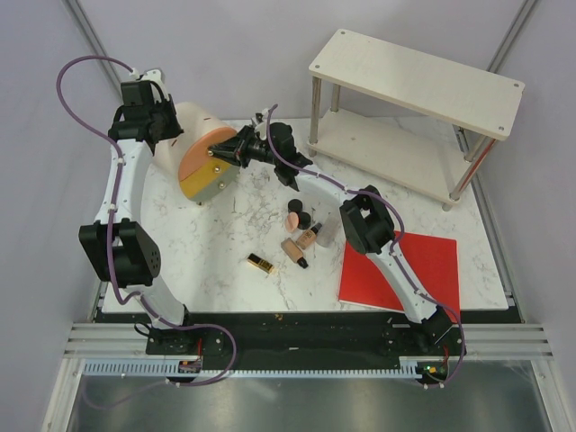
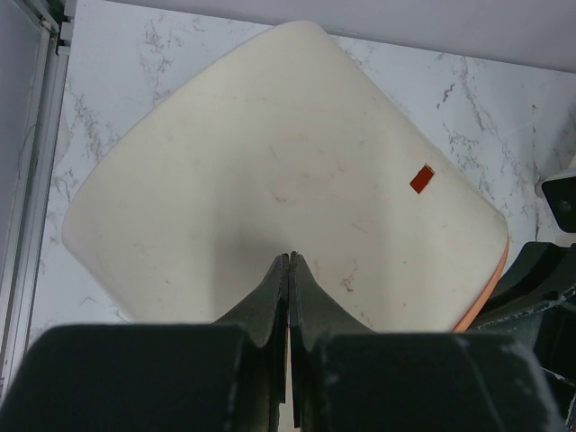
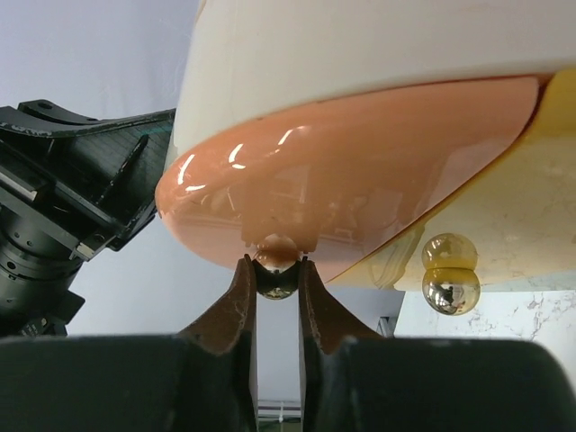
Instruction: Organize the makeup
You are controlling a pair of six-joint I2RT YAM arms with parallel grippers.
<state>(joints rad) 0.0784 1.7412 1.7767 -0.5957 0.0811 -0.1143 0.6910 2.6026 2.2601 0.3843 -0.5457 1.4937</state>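
The makeup lies mid-table: a peach puff [image 1: 293,220], a black compact [image 1: 305,219], two beige foundation tubes [image 1: 310,237] [image 1: 294,251] and a gold-and-black lipstick [image 1: 260,263]. No gripper is near them. Both grippers are at the orange-yellow case [image 1: 205,162], which stands tilted at the back left. My right gripper [image 1: 236,149] [image 3: 277,263] is shut on the metal ball clasp [image 3: 277,275] of its orange lid [image 3: 360,171]. My left gripper [image 1: 171,129] [image 2: 289,256] is shut, its tips against the case's cream shell [image 2: 270,153].
A flat red sheet [image 1: 402,268] lies at the front right. A two-level wooden shelf [image 1: 414,81] stands at the back right. A second ball clasp [image 3: 450,286] sits on the case's yellow half. The left arm [image 3: 63,189] is close at the left side of the case.
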